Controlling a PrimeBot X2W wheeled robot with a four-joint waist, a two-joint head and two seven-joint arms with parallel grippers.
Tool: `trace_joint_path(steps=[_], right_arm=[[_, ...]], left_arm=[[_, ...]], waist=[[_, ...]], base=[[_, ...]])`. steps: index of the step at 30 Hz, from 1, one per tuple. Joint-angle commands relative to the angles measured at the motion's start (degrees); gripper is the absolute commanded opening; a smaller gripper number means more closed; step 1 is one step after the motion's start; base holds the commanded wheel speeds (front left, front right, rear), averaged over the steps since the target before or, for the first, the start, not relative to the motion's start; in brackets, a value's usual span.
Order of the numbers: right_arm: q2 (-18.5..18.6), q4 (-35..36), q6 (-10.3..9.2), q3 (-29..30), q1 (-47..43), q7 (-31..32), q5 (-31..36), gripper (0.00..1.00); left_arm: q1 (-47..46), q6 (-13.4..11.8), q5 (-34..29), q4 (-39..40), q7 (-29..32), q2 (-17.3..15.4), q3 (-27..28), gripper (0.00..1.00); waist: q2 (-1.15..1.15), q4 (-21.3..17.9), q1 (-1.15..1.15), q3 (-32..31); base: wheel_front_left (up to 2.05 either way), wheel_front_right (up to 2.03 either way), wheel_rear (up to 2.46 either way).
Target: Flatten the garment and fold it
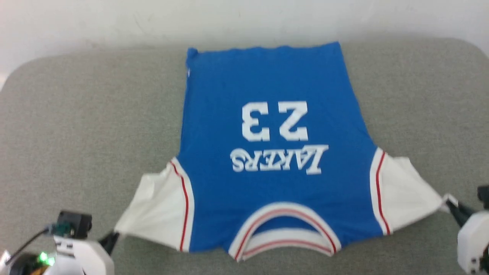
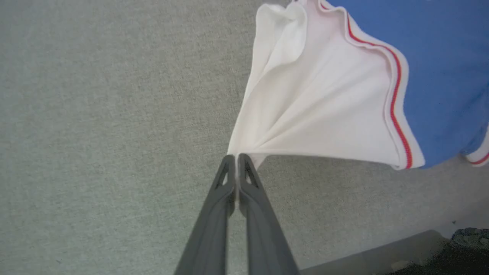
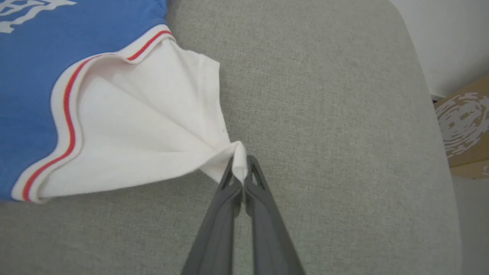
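Blue garment (image 1: 267,84) held spread by both sleeves on a grey cloth-covered surface (image 1: 76,126)

Royal-blue body lies print-up in the middle of the surface, collar (image 1: 284,233) nearest the robot and hem (image 1: 263,49) toward the white wall (image 1: 114,19), so "LAKERS 23" reads upside down in the head view. Left gripper (image 2: 237,162) has its jaws clamped on the tip of the white left sleeve (image 2: 317,107), cloth fanning in pleats from the pinch; right gripper (image 3: 242,168) is clenched the same way on the corner of the right sleeve (image 3: 145,126), a small fold showing between its fingertips. Both sleeves stand outward and taut. Beyond the surface's edge, in the right wrist view, sits a cardboard box (image 3: 466,126)
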State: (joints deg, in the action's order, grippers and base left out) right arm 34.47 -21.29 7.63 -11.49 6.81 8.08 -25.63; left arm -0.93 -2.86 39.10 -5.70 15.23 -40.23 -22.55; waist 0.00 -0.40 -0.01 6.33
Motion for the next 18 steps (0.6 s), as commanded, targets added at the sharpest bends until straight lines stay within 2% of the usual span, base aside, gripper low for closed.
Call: trace_joint_path(steps=[1, 6, 11, 12, 13, 18], right_arm=[[0.85, 0.63, -0.14, 0.75, -2.16, 1.87, -1.05, 0.00], [1.41, 5.40, -0.14, 2.86, -9.47, 10.69, -6.15, 0.00], [1.23, 10.05, -0.14, 4.71, -13.38, 15.29, -7.19, 0.00], [0.86, 10.71, -0.14, 5.59, -13.44, 15.57, -7.09, 0.32], [0.56, 11.29, -0.14, 6.22, -13.46, 16.10, -6.96, 1.00], [0.12, 14.88, -0.14, 7.74, -12.29, 18.38, -6.85, 1.00]], left_arm=[[2.31, -0.95, 1.23, 0.88, 0.92, -0.69, 0.56, 0.00], [9.20, -3.00, 6.54, 5.53, 6.04, -1.35, 1.22, 0.00], [12.10, -4.98, 8.05, 10.58, 7.60, -0.16, 0.56, 0.00], [12.09, -5.43, 7.97, 11.40, 7.62, 0.20, 0.44, 0.00], [11.99, -5.81, 7.93, 12.16, 7.72, 0.59, 0.27, 0.00], [11.27, -7.45, 7.82, 15.70, 8.64, 2.35, -0.65, 0.00]], waist=[[0.00, 0.19, 0.01, -1.83], [0.00, 0.53, 0.01, -3.23], [0.00, 0.69, 0.01, -3.29], [0.00, 0.81, 0.01, -3.10], [0.00, 0.96, 0.01, -2.88], [0.00, 1.92, 0.01, -1.26]], base=[[0.00, 0.00, 0.00], [0.00, 0.00, 0.00], [0.00, 0.00, 0.00], [0.00, 0.00, 0.00], [0.00, 0.00, 0.00], [0.00, 0.00, 0.00]])
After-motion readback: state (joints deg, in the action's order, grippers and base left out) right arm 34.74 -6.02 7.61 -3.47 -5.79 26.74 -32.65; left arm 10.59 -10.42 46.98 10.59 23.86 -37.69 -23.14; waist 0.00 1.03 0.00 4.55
